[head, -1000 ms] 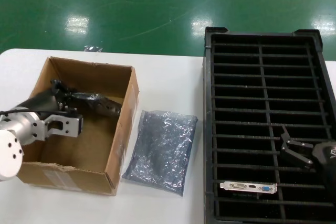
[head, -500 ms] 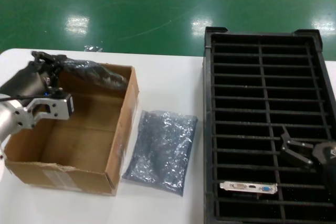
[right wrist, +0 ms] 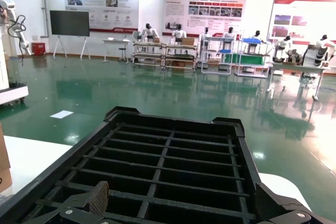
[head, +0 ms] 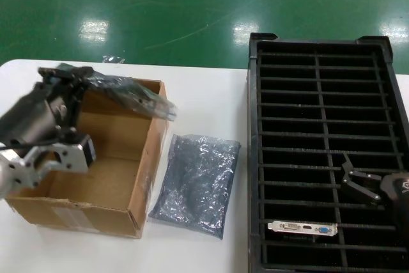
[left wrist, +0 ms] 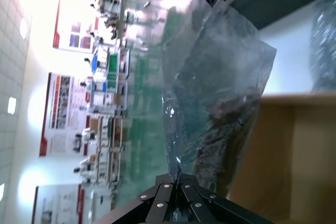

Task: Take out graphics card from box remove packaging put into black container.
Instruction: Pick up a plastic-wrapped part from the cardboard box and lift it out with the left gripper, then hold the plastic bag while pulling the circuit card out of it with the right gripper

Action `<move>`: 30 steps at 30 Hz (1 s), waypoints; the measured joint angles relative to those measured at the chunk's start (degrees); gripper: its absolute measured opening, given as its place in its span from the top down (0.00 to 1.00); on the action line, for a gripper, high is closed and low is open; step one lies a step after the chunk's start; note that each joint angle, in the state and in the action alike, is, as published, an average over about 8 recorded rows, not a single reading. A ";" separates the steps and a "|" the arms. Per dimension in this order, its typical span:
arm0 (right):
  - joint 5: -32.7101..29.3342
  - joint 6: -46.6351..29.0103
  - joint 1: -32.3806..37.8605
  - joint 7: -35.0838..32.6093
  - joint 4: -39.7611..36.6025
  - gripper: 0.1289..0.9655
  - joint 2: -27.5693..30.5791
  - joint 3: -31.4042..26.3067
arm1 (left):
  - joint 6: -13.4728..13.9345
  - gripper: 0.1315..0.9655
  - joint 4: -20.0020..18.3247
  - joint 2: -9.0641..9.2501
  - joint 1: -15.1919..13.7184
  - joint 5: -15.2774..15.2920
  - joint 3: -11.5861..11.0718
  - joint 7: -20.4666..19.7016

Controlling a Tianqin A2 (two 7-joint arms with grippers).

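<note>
**Bagged card lifted clear of box**

Left claw (head: 56,78) is clenched on one end of the bag (head: 124,94), above the box (head: 137,177) far rim. Card probably inside; bag hides it. Film is soft and slippery, card stiff and fragile: grip by the bag end, not the board. An empty bag (head: 198,183) lies between box and crate (head: 255,158). Right claw (head: 355,182) hangs spread over the crate.

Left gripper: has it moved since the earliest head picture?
Yes. The left gripper, shut on the bagged graphics card, has risen from inside the box to above its far wall.
</note>
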 joint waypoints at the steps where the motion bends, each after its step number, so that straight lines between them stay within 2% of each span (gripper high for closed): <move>1: 0.00 0.00 0.00 0.00 0.00 0.00 0.00 0.00 | 0.22 0.99 -0.75 0.02 0.67 -0.19 0.10 0.04; 6: 0.00 0.00 0.00 0.00 0.00 0.00 0.00 0.00 | 0.72 0.99 -2.72 0.16 2.68 -0.79 0.67 0.36; 15: 0.37 -1.44 -0.02 -1.14 -0.02 0.00 -0.85 0.93 | 0.76 0.99 -2.97 0.22 3.00 -0.86 0.77 0.43; 23: 4.24 -10.91 -0.03 -10.46 -0.02 0.00 -6.37 6.18 | 0.76 0.99 -2.97 0.22 3.00 -0.86 0.78 0.43; 30: 7.09 -18.75 0.44 -15.68 -0.24 0.03 -8.06 6.02 | 0.76 0.99 -2.97 0.22 3.00 -0.86 0.77 0.43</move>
